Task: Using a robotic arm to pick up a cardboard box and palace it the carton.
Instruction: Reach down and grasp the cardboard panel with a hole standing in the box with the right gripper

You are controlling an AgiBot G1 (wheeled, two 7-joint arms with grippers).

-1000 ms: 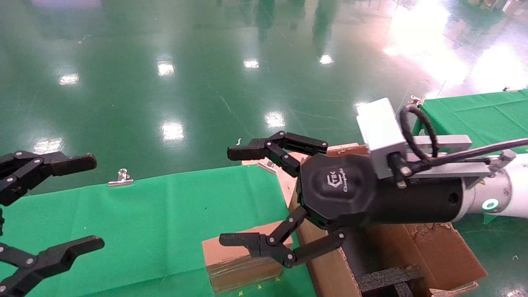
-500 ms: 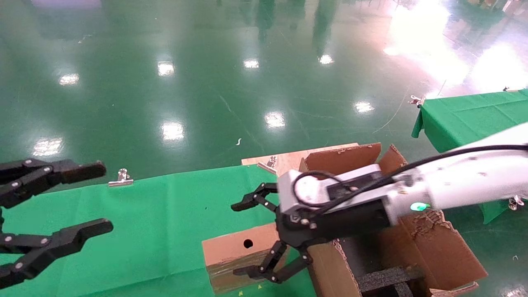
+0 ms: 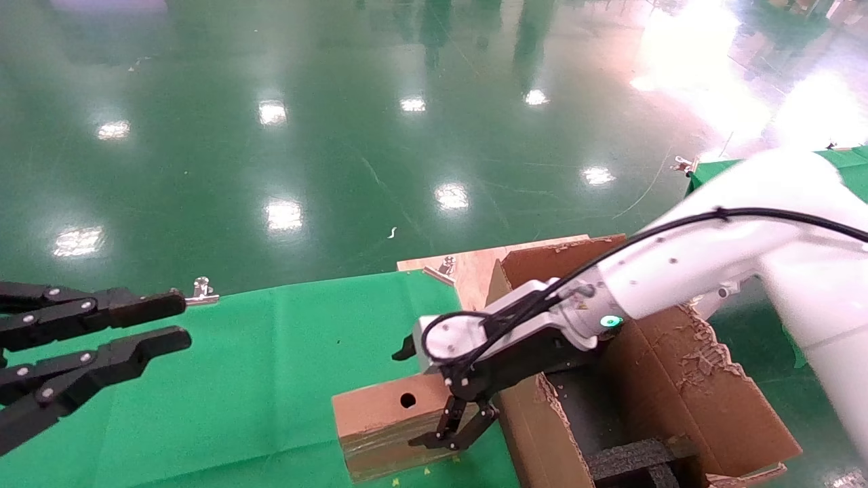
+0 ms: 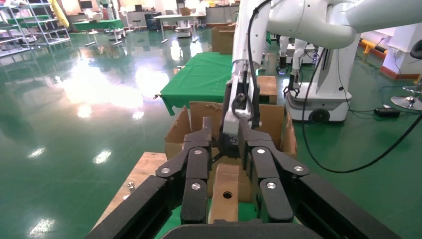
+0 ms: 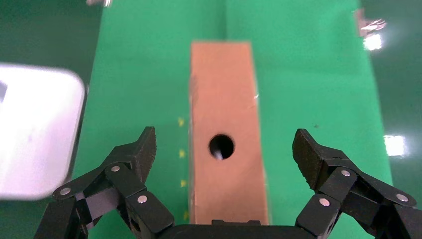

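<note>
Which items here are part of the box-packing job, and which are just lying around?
Job items:
right gripper, open, straddling the cardboard box
carton beside the box

Lying about:
left gripper, idle over the green cloth
metal clip

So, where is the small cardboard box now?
In the head view the cardboard box lies on the green cloth, right beside the carton, under the open right gripper.

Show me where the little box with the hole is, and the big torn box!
Little box (image 5: pixel 226 119), right wrist view, on its top face above the round hole.
Big torn box (image 3: pixel 705 400), head view, on its ragged right flap.
</note>
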